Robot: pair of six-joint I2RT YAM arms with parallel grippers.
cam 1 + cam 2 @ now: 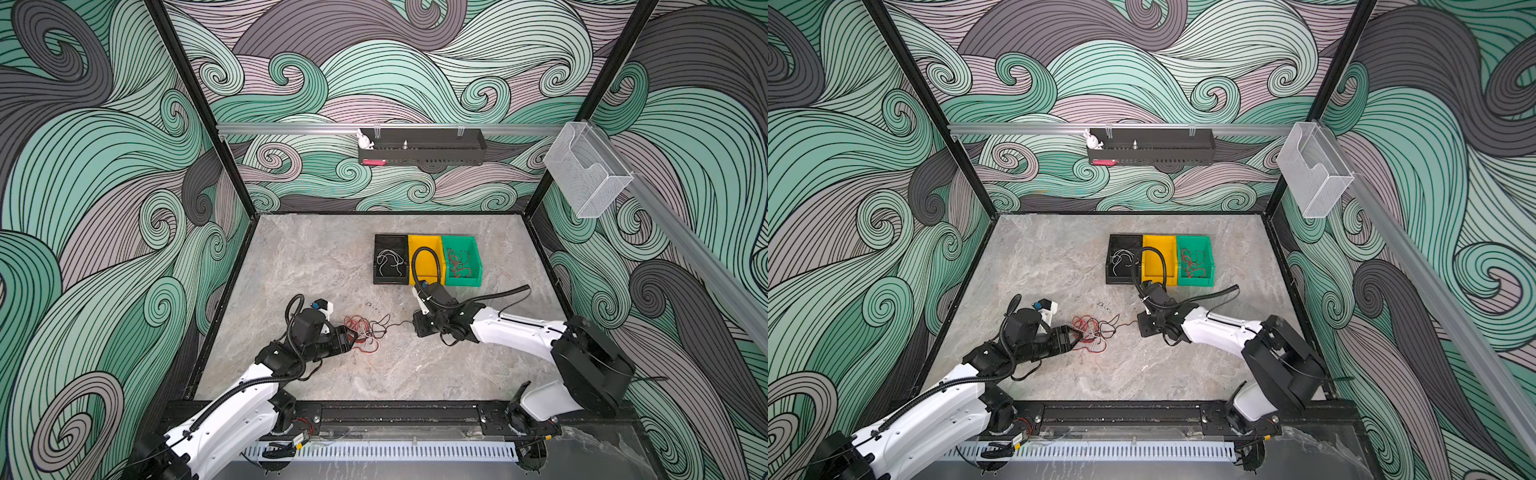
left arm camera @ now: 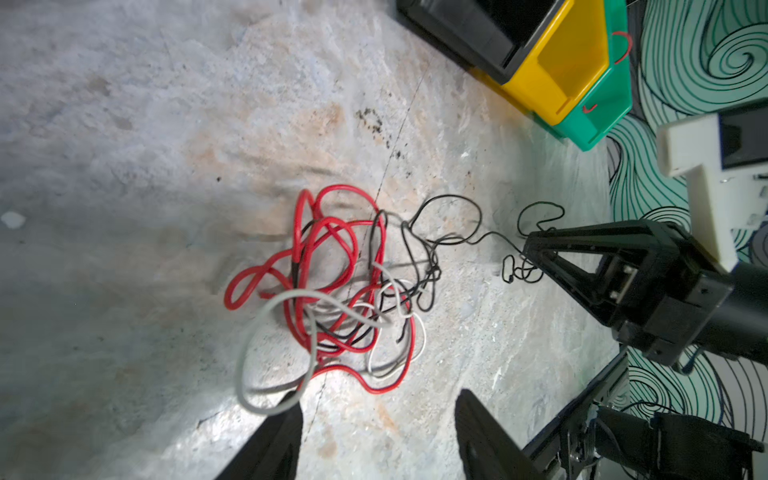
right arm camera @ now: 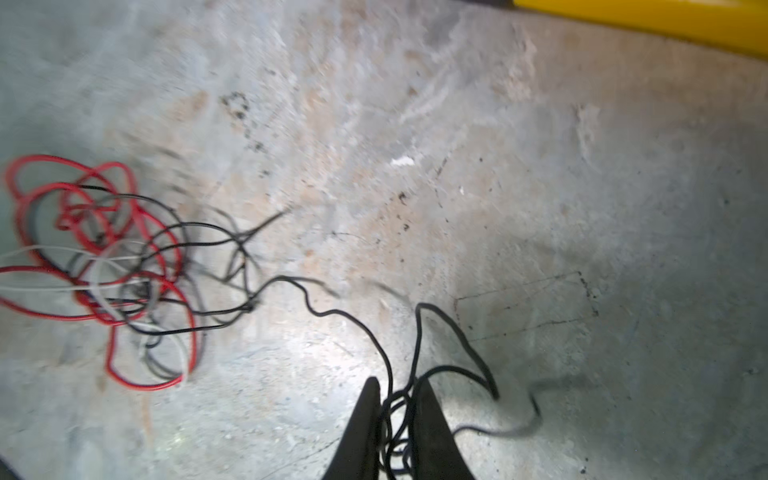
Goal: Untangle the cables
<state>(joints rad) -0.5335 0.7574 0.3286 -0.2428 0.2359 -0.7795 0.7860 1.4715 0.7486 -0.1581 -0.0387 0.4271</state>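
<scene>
Robot arms are working a knot of red, black and white cables point(image 1: 363, 332), which is lying on the table point(image 1: 316, 257) toward 7 o'clock from its centre. At 3 o'clock of the knot, the right end effector point(image 3: 397, 384) is clamping together on a black cable point(image 3: 316, 309). Several turns are bunching between its fingers while the strand is trailing back into the heap. At 9 o'clock, the left end effector point(image 2: 378, 399) is hovering with fingers apart, gripping nothing, a white loop lying right at one fingertip. At 1 o'clock of the table, the black bin point(image 1: 390, 281) is holding white cables and the green bin point(image 1: 463, 281) red ones. The yellow bin point(image 1: 424, 266) is showing none.

The black cable is threading through red and white loops, and nothing is pinning the heap. A pull toward 3 o'clock would likely drag the whole knot along or cinch it tighter. The bunched grip could slip, and the white loop could snag the left finger.
</scene>
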